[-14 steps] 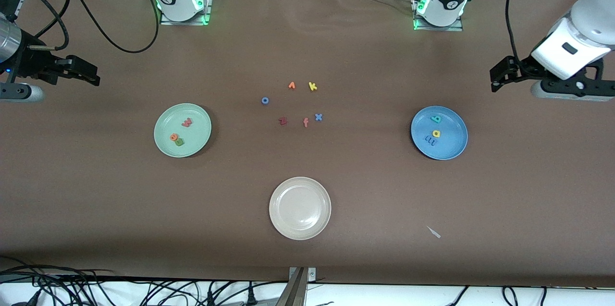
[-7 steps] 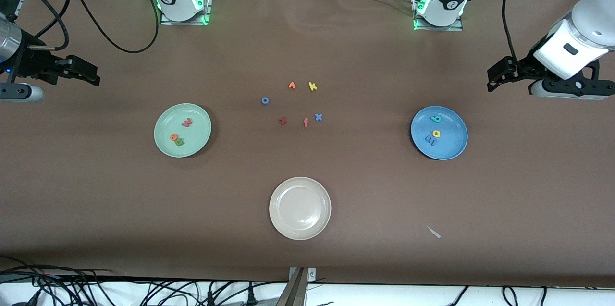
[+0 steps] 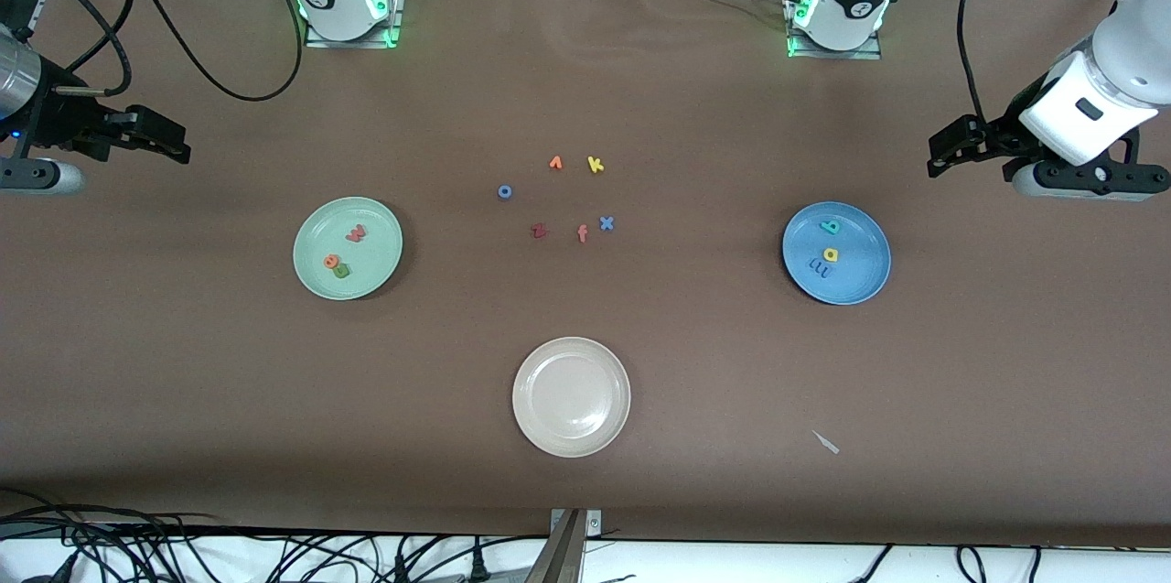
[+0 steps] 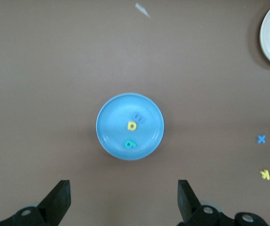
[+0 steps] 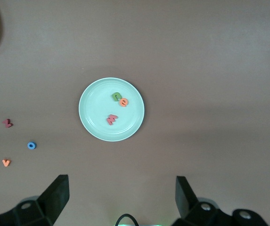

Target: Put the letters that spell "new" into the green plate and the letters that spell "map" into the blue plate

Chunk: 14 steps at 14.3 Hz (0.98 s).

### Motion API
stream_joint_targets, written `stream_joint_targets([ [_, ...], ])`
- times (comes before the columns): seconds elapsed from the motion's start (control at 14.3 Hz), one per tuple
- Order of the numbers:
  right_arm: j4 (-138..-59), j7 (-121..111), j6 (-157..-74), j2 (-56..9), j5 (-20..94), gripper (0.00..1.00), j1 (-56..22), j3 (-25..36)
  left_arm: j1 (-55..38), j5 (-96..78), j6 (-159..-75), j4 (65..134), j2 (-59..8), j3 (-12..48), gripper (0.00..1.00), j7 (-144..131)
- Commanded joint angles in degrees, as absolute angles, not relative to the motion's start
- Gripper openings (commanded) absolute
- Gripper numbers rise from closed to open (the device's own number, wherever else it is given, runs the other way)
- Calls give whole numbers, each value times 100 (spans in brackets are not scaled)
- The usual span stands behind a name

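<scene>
Green n point(image 3: 341, 270), orange e point(image 3: 331, 261) and salmon-red w point(image 3: 356, 233) lie in the green plate point(image 3: 316, 283); blue m point(image 3: 819, 267), yellow a point(image 3: 831, 254) and teal p point(image 3: 831, 227) lie in the blue plate point(image 3: 867, 283); spare letters point(image 3: 559, 197) sit between them; left gripper point(image 3: 944, 150) and right gripper point(image 3: 166, 144) hang over the table's ends. Left wrist view: fingers point(image 4: 57, 200) spread wide, empty. Right wrist view: fingers point(image 5: 54, 197) spread wide, empty.
</scene>
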<state>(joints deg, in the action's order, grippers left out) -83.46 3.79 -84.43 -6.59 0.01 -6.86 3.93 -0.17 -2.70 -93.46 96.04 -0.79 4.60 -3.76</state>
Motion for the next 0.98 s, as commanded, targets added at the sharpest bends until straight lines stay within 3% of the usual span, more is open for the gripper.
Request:
stream_joint_targets([
  [0.0, -8165, 316, -8350, -738, 18, 100, -668, 387, -35, -159, -8922, 9116, -184, 422, 100, -168],
  [0.91, -8165, 325, -8358, -738, 18, 100, -677, 387, 62, -17, -8640, 8833, -273, 483, 100, -219],
])
